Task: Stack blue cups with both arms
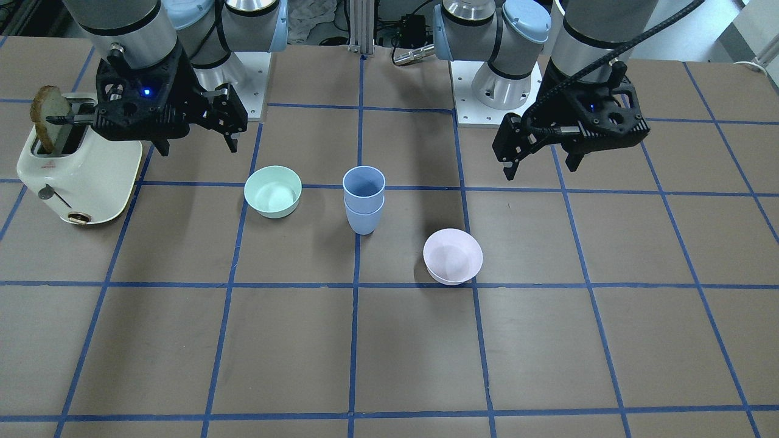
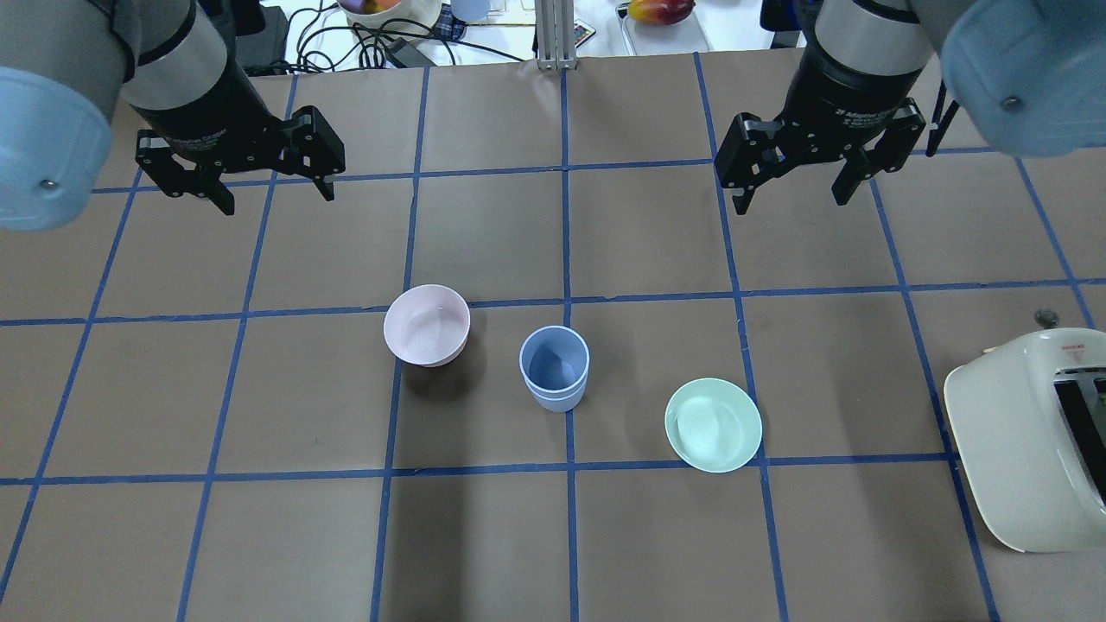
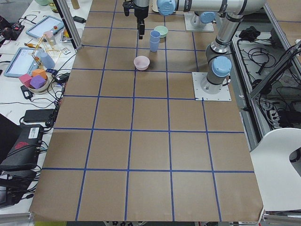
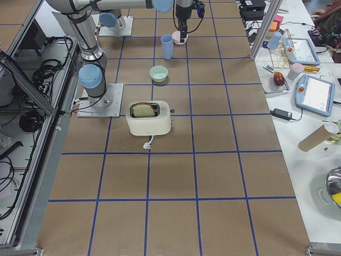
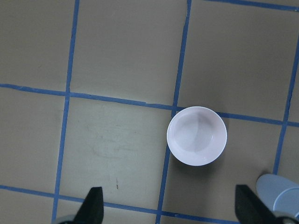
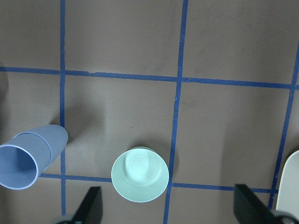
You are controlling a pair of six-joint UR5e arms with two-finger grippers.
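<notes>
The two pale blue cups point(image 1: 364, 204) stand nested one in the other, upright near the table's middle; they also show in the overhead view point(image 2: 555, 367) and the right wrist view point(image 6: 28, 158). My left gripper point(image 2: 276, 199) hangs open and empty above the table, well back from the cups; it also shows in the front view point(image 1: 541, 169). My right gripper point(image 2: 791, 200) is open and empty too, on the other side point(image 1: 199, 149). Neither gripper touches a cup.
A pale pink bowl point(image 2: 427, 325) sits just left of the cups, under my left wrist camera point(image 5: 196, 136). A mint green bowl point(image 2: 713, 424) sits to their right. A cream toaster point(image 1: 79, 176) holding a bread slice point(image 1: 48, 115) stands at the right end.
</notes>
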